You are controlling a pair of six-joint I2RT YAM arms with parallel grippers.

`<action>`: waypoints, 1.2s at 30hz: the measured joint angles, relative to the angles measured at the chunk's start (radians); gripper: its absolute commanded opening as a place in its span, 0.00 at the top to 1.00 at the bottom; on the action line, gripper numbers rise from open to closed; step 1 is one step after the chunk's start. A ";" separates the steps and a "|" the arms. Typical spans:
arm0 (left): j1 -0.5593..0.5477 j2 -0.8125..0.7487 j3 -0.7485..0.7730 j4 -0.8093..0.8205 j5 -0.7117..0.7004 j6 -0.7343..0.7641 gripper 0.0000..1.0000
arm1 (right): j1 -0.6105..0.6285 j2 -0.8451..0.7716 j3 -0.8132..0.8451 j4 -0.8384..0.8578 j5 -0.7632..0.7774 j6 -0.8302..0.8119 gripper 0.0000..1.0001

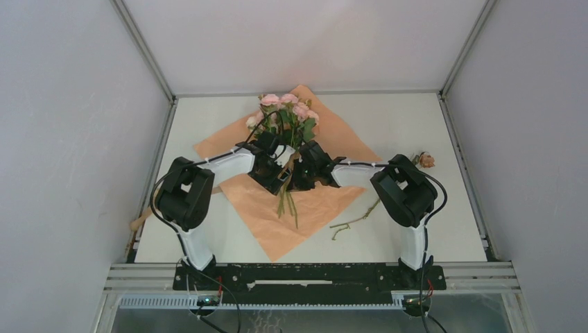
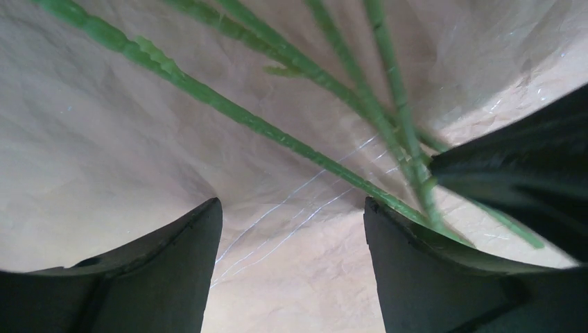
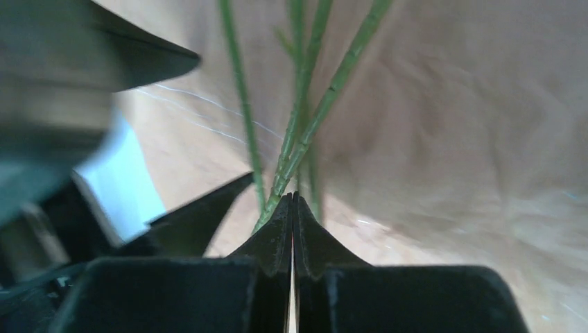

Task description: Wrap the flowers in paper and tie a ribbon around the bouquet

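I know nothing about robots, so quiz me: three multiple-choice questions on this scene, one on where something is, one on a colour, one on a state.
1. Where is the lone rose?
A. on the table, right of the paper
B. inside the bunch
C. in a gripper

2. What colour are the bunch's blooms?
A. yellow
B. pink
C. white

3. How does the left gripper stand?
A. shut
B. clamped on ribbon
C. jaws wide apart

Answers:
1 A: it lies apart on bare table.
2 B: they show pink in the top view.
3 C: its wrist view shows a wide gap over the stems.
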 measured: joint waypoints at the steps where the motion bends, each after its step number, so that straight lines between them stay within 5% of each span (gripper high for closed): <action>1: 0.000 0.000 0.000 0.000 0.000 0.000 0.21 | 0.007 0.001 0.000 0.026 -0.003 0.014 0.99; 9: 0.001 -0.006 -0.001 -0.005 -0.008 0.010 0.20 | 0.002 -0.033 -0.001 -0.031 0.093 -0.003 0.86; 15: 0.001 -0.062 -0.001 -0.038 -0.030 0.058 0.19 | -0.039 -0.367 -0.126 -0.209 0.326 -0.086 0.50; 23: 0.001 -0.212 0.000 -0.107 -0.036 0.129 0.10 | -0.490 -0.809 -0.504 -0.248 0.422 -0.073 0.34; 30: 0.001 -0.328 0.000 -0.167 -0.025 0.154 0.08 | -0.707 -0.807 -0.651 -0.288 0.348 -0.072 0.24; 36: 0.001 -0.381 0.000 -0.188 -0.022 0.154 0.08 | -0.718 -0.707 -0.600 -0.270 0.302 -0.089 0.26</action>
